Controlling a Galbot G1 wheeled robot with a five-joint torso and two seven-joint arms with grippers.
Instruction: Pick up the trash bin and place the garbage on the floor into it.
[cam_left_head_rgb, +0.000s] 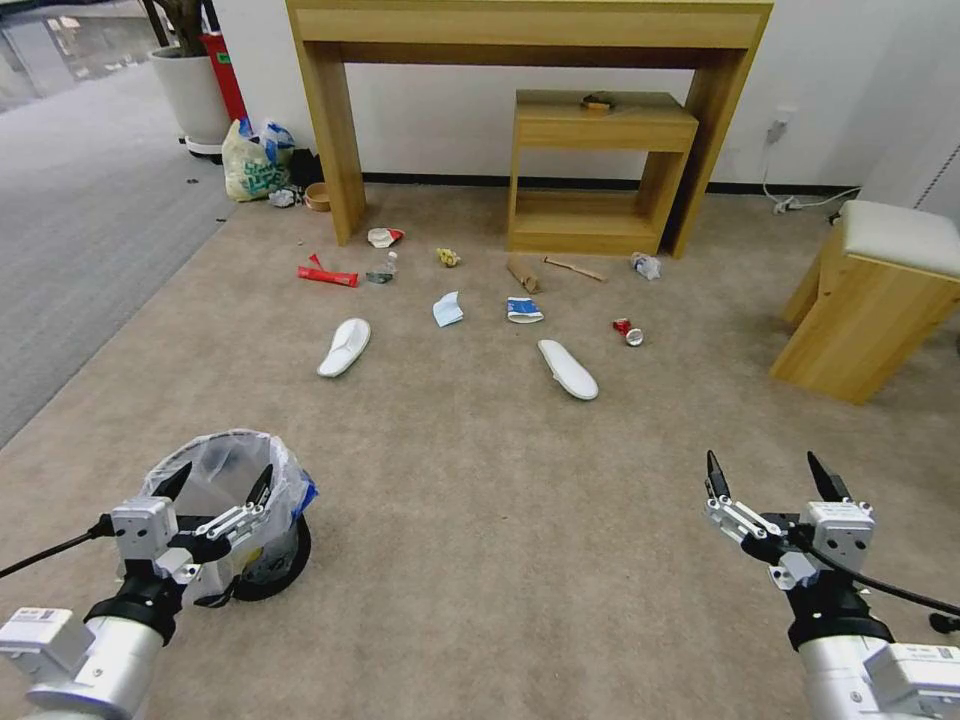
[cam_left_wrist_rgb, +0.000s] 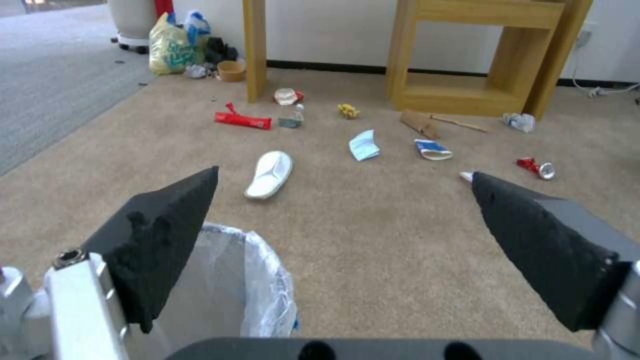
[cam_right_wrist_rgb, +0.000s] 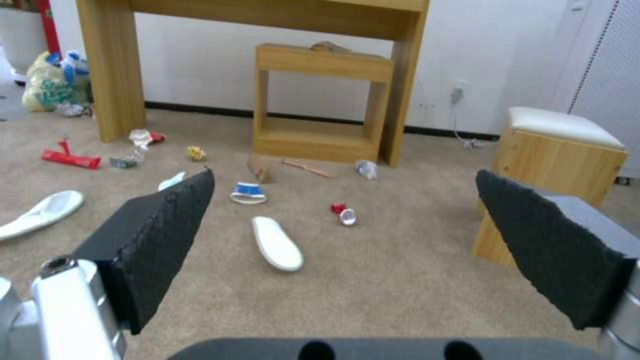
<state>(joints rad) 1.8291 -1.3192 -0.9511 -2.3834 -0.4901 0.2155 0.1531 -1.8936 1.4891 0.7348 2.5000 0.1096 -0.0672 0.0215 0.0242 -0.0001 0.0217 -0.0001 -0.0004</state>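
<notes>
Bin's at your eight o'clock: the trash bin (cam_left_head_rgb: 262, 545) stands on the floor (cam_left_head_rgb: 480, 560), your left gripper (cam_left_head_rgb: 222, 485) hovering over its bagged rim, jaws spread wide and empty. At four o'clock your right gripper (cam_left_head_rgb: 768, 473) hangs wide open above bare carpet. Garbage lies scattered at twelve: two white slippers (cam_left_head_rgb: 345, 347), blue mask (cam_left_head_rgb: 447, 309), red can (cam_left_head_rgb: 628, 331).

Counted on the floor (cam_left_head_rgb: 480, 520): two white slippers (cam_left_head_rgb: 345, 347), one red can (cam_left_head_rgb: 628, 331), one blue mask (cam_left_head_rgb: 447, 309), one lined trash bin (cam_left_head_rgb: 235, 515), one wooden stick (cam_left_head_rgb: 574, 267), one red wrapper (cam_left_head_rgb: 327, 275).
</notes>
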